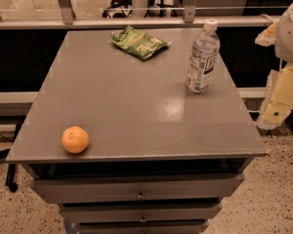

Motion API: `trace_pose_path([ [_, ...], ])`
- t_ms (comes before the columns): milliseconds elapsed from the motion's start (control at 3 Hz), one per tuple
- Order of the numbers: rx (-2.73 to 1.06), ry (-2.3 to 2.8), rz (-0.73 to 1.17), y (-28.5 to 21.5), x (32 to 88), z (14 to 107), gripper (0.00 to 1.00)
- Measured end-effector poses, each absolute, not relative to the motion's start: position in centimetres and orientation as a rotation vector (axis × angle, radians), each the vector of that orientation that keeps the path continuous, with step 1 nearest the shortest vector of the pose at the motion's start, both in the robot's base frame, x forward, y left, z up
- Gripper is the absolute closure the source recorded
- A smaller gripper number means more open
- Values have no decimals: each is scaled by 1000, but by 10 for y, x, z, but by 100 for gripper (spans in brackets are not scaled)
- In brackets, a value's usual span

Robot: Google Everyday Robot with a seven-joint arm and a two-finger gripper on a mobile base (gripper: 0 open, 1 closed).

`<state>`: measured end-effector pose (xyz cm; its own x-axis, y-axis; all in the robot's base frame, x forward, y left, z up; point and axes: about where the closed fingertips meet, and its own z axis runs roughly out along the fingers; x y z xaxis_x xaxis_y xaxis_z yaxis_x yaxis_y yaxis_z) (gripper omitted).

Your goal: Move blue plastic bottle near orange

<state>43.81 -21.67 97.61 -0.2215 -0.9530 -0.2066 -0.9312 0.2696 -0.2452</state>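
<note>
Small round orange fruit point(75, 139) sits at front-left corner of grey metal tabletop point(136, 101). Pale yellowish tool point(279, 104) hangs off right edge, touching nothing, grip fully open. Clear ribbed blue plastic bottle point(202, 57), white cap, upright far right, well apart from fruit. Crumpled green snack bag point(139, 43) at back.

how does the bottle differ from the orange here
The blue plastic bottle stands tall and upright; the orange is low and round. The bottle is clear, white-capped; the orange solid-coloured. The bottle sits back right, the orange front left. Both rest on the table; the claw is beyond its right edge.
</note>
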Motion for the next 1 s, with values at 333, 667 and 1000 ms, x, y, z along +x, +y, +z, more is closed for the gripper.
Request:
trace_pose_path([
  [333,-1715,2223,-100,-216,439,977,0],
  [667,-1666,2188,-87,-211,451,963,0],
  [1000,-1566,2133,-49,-198,486,935,0],
])
